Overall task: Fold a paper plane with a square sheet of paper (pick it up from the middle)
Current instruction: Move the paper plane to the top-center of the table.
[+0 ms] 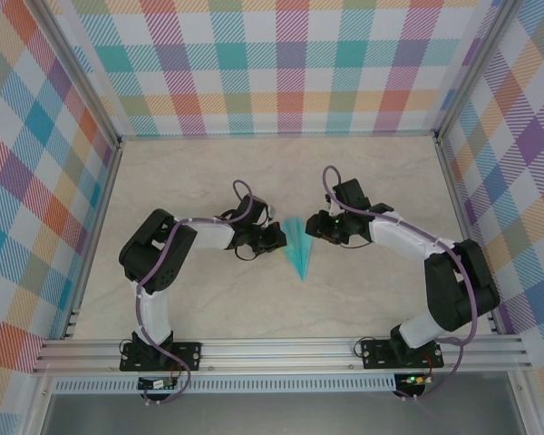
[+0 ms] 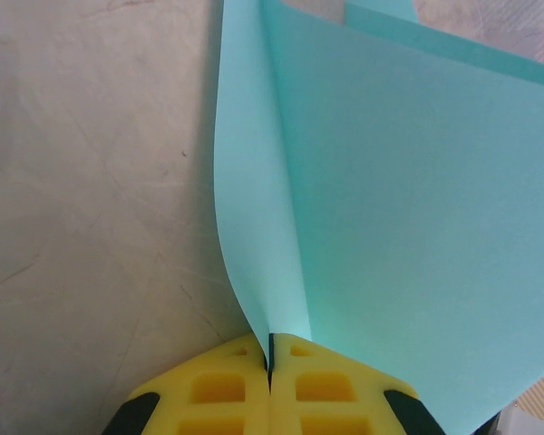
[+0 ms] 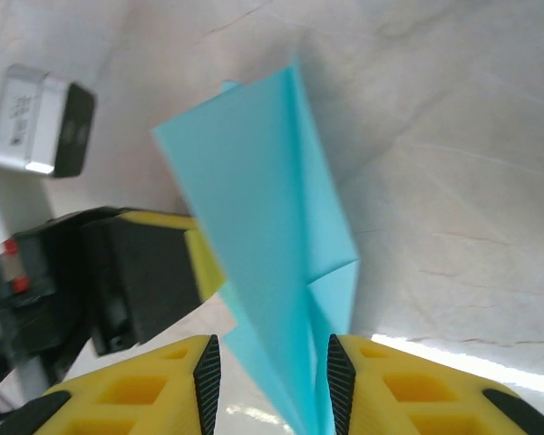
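Lying far-to-near, tip nearward, plane (image 1: 298, 246) sits between both: left gripper (image 2: 269, 343) clamped on its fold, right gripper (image 3: 269, 364) jaws apart, above and to the right of it, less close.

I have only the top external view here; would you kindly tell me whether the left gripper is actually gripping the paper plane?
Observer: Yes. The left wrist view shows the left gripper shut on the paper plane, pinching its folded edge.
Operator: Thank you. And how does the right one stand?
Observer: The right gripper is open. The plane lies beyond and below its fingers, not between them.
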